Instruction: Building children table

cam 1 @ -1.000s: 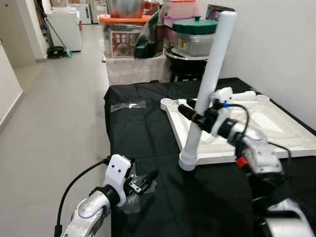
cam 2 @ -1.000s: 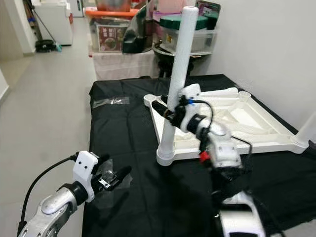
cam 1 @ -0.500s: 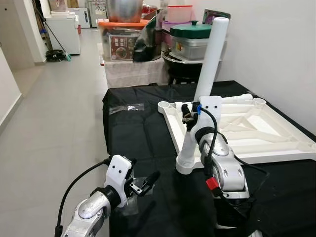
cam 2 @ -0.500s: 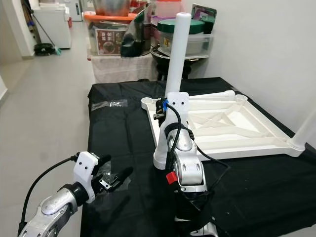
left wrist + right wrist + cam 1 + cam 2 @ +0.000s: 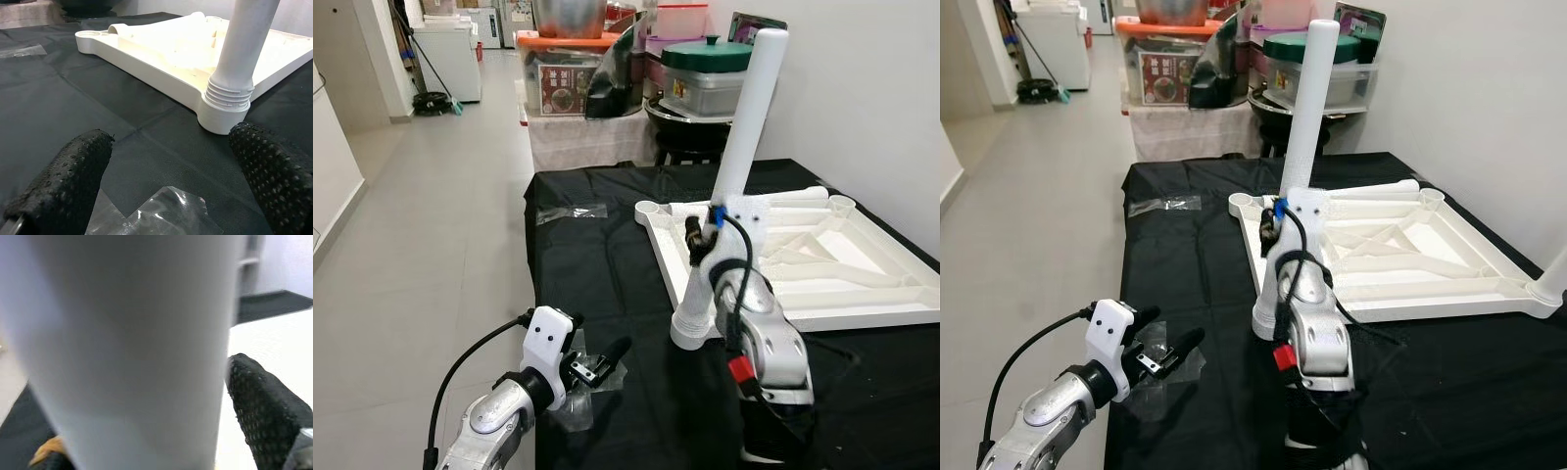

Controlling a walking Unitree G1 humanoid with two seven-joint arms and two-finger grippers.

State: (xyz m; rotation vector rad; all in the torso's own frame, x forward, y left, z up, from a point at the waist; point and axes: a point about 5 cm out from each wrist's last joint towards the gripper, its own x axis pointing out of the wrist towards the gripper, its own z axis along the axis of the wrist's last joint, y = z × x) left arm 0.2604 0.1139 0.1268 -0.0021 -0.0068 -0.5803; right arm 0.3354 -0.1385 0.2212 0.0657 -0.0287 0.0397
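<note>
One tabletop [image 5: 862,294] lies upside down on black cloth [image 5: 597,284]; one leg [image 5: 744,147] stands, right gripper [image 5: 698,235] clamped around it. Left gripper [image 5: 597,364], fingers apart, hovers over one plastic bag [image 5: 166,215].

White leg [image 5: 745,147] stands upright in upturned tabletop [image 5: 862,284].

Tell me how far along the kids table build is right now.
One white leg stands upright in the near-left corner socket of the upside-down white tabletop on the black cloth. The right claw is clamped round that leg. The far-left corner socket is still empty, and another leg lies along the tabletop's far edge. The left claw hovers open over a clear plastic bag.
</note>
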